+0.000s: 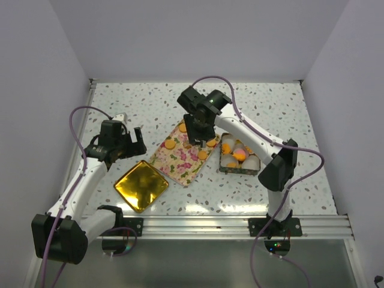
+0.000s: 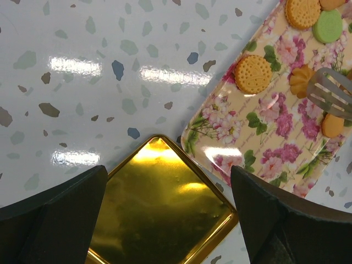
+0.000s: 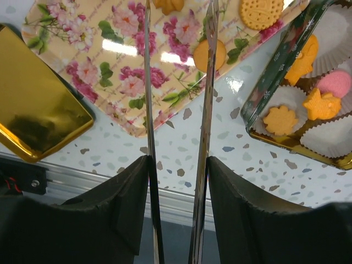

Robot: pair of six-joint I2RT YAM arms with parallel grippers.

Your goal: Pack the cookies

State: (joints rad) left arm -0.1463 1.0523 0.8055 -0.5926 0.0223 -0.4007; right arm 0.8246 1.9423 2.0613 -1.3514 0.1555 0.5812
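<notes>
White walls (image 1: 192, 36) enclose a speckled table (image 1: 282, 108), where a floral tray (image 3: 88, 49) lies at the middle, a gold lid (image 2: 159, 203) just beside its left corner and a dark tin (image 3: 269, 71) close on its right. The cookies (image 2: 253, 74) are split between two places. Several orange rounds and one green one lie loose on the tray. Others, orange and one pink, sit in white paper cups (image 3: 330, 137) inside the tin. The right gripper (image 3: 177, 165) hangs over the tray's right half, its fingers clamped on a pair of metal tongs (image 3: 147, 82) whose two arms run forward between them, parted. In the right wrist view a plain orange cookie lies on the tray under the tongs' right arm, which hides part of it. A dotted biscuit lies farther out to the right, and the tin's cookies are off to the right of the fingers. From the left wrist view, a slotted tong tip sits just beside a scalloped orange cookie; whether they touch cannot be told. The left gripper (image 2: 168, 173) hovers above the gold lid with its jaws wide apart and nothing between them, the tray's cookies up and to its right.
</notes>
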